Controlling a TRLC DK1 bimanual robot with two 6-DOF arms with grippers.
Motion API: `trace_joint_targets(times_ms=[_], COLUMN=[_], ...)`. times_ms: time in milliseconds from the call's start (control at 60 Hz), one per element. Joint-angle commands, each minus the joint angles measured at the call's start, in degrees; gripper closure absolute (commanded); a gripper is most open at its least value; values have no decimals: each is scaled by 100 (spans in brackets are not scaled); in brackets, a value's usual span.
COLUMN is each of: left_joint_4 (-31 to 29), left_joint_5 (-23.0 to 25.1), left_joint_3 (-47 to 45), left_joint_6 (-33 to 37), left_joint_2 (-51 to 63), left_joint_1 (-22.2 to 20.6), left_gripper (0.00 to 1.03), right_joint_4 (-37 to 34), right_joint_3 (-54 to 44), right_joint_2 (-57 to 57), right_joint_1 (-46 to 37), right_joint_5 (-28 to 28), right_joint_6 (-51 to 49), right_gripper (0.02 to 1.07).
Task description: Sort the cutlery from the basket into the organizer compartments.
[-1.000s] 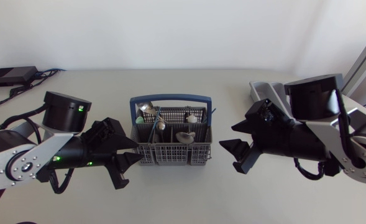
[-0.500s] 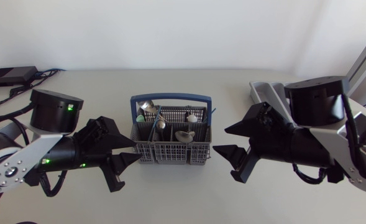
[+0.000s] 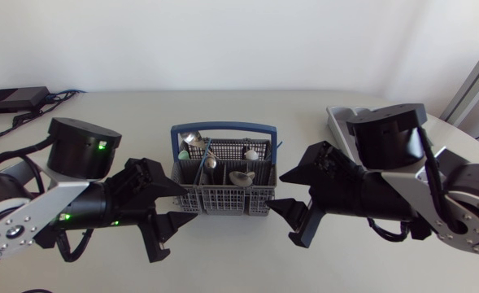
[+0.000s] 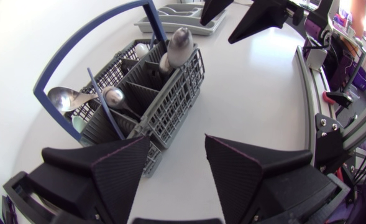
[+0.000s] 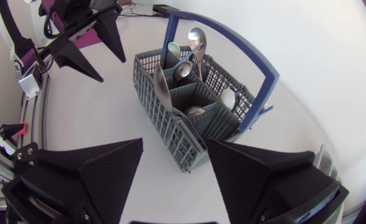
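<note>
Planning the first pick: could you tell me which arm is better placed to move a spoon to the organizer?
Probably right. The left fingers and right fingers both stand open beside the basket, but only the right ones have the organizer nearby.

Basket (image 3: 223,200) between left gripper (image 3: 187,205) and right gripper (image 3: 276,190) (spoons (image 3: 241,177) inside).

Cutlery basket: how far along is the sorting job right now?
Nothing looks done: no cutlery shows in the visible part of the grey organizer tray. In hand: nothing. The left claw and right claw are open and empty, one on either side of the grey mesh basket with the blue handle. Remaining: everything, since the silver spoons stand in the basket.
</note>
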Motion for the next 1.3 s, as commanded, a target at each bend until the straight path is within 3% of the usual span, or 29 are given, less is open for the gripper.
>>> trace_joint_targets(times_ms=[0, 433, 750, 967, 1217, 1283], left_joint_4=[144, 294, -796, -1763, -2229, -2316], left_joint_5=[-44, -263, -316, -773, -966, -984], left_joint_3=[322, 1570, 2590, 3214, 3644, 3671], left_joint_6=[46, 617, 1619, 2603, 3043, 3148], left_joint_2=[241, 1261, 1841, 2298, 2562, 2632], left_joint_1=[-77, -657, -903, -1132, -1202, -1246], left_gripper=[38, 36, 36, 37, 37, 44], right_joint_4=[52, -159, -186, -274, -238, -230], right_joint_3=[-92, -716, -866, -962, -1041, -1033], right_joint_2=[-161, -996, -1137, -1260, -1286, -1268], right_joint_1=[39, -75, -172, -181, -181, -181], right_joint_5=[9, 1, -61, -61, -70, -70], right_joint_6=[-34, -183, -368, -429, -429, -438], right_gripper=[31, 23, 21, 20, 20, 20])
